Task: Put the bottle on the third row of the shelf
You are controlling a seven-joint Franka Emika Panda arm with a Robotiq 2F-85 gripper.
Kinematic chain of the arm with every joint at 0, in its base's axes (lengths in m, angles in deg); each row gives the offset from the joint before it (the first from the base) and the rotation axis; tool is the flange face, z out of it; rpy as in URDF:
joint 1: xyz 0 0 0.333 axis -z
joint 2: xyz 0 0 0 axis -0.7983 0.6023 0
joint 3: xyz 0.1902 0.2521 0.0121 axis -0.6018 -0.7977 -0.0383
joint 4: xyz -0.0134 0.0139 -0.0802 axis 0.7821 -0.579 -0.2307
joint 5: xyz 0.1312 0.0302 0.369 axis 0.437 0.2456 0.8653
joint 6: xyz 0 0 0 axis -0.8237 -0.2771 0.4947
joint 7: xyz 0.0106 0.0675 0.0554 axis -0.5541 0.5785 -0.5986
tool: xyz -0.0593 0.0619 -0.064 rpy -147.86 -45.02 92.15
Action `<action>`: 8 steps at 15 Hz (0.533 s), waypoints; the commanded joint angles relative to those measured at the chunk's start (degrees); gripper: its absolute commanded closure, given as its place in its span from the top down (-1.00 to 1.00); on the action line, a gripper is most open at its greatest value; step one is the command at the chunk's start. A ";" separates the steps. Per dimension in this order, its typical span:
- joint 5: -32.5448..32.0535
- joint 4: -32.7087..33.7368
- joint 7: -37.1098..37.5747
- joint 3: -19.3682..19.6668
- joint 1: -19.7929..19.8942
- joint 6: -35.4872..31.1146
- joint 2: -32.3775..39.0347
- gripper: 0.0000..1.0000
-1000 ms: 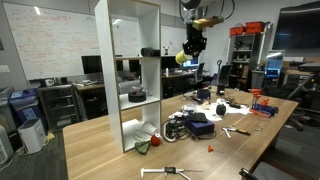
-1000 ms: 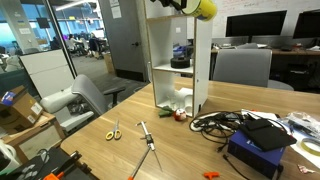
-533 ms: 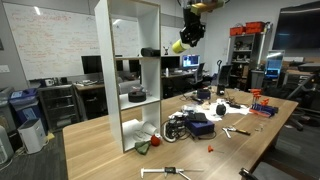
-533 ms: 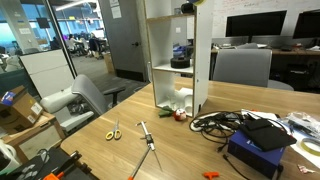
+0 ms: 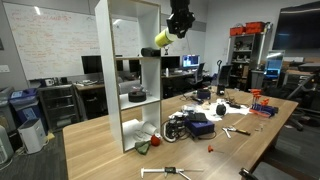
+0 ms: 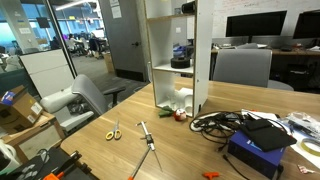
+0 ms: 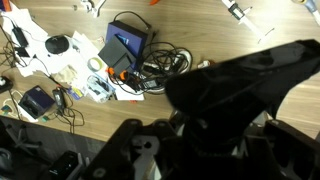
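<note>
Gripper (image 5: 171,32) holds bottle (image 5: 163,39) beside shelf (image 5: 148,25); dark object (image 5: 150,51) inside nearest compartment

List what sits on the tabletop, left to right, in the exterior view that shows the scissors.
Scissors → shelf → tangle of black cables → blue box.

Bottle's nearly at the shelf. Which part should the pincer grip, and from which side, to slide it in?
Grip its upper end, coming from the side away from the shelf. In an exterior view the pincer seems shut there on the bottle, whose yellow-green body juts toward the shelf, so the body would likely enter first. Exact contact is too small to tell.
</note>
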 commanded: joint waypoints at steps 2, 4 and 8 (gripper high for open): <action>-1.54 5.38 -5.50 -1.76 -1.94 -0.27 2.31 -0.97; -2.62 7.35 -8.59 -2.00 -2.27 -1.29 4.35 -0.97; -5.95 11.04 -13.64 -1.52 -2.12 -6.02 9.82 -0.97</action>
